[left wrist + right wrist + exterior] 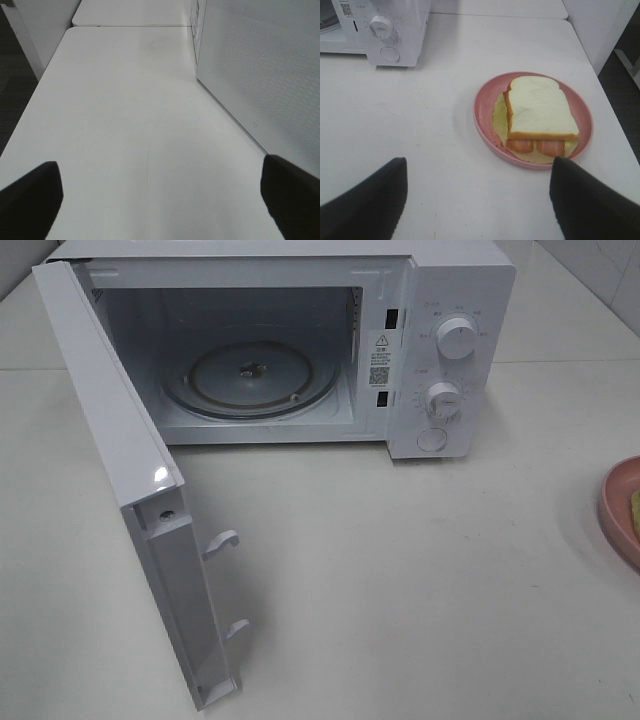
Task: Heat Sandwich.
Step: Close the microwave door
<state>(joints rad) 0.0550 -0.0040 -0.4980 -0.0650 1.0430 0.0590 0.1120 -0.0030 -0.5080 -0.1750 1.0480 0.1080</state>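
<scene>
My right claw (477, 200) hangs wide open over the flat white table (445, 125), its two dark fingers (365, 200) spread well apart with nothing between them. Just ahead of the gap sits the sandwich (540, 110), pale bread slices with tan crust over yellow-green filling and reddish sausage pieces, lying on a round pink plate (485, 115). Farther out, off toward one finger's side, I see the boxy white microwave (385, 30) with its round dials.

My left claw (160, 192) is spread wide too, holding nothing, low over bare table. Close beside one finger runs the perforated face of the microwave's swung-open white door (260, 65).

From the high camera the oven cavity shows a round glass turntable (250, 380); neither claw appears there.
</scene>
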